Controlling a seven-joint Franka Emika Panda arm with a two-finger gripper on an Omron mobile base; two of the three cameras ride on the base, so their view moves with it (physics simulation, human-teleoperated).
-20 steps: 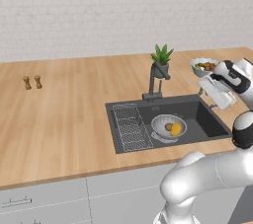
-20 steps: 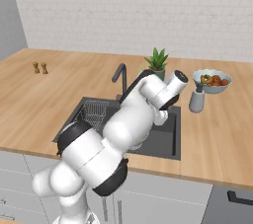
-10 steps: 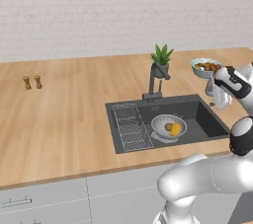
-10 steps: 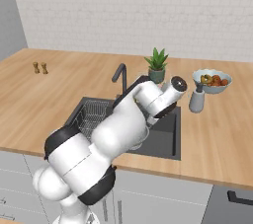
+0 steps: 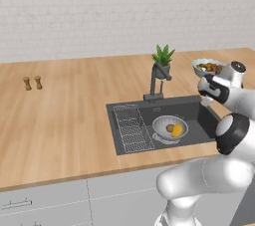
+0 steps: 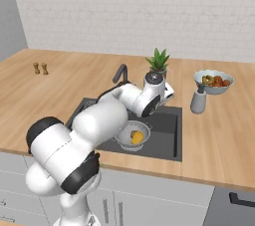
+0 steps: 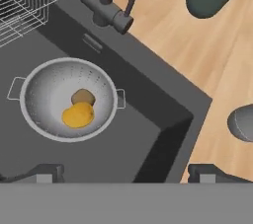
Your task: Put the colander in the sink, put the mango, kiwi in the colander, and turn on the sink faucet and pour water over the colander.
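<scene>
While the gripper (image 7: 126, 171) hangs released, colander (image 7: 66, 98) sits apparently mid-basin, clear of sink (image 7: 163, 104) walls.

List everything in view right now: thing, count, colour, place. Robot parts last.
sink: 1, dark grey, set in the wooden counter
wire rack: 1, silver, left part of the sink
colander: 1, silver-grey, on the sink floor
mango: 1, yellow-orange, in the colander
kiwi: 1, brown, in the colander, touching the mango
sink faucet: 1, dark grey, behind the sink
potted plant: 1, green in a dark pot, behind the faucet
food bowl: 1, pale with colourful food, counter right of the sink
dispenser: 1, grey, in front of the bowl
shakers: 2, brown, far left of the counter
gripper: 1, dark fingertips, open, empty, above the sink's right side
</scene>
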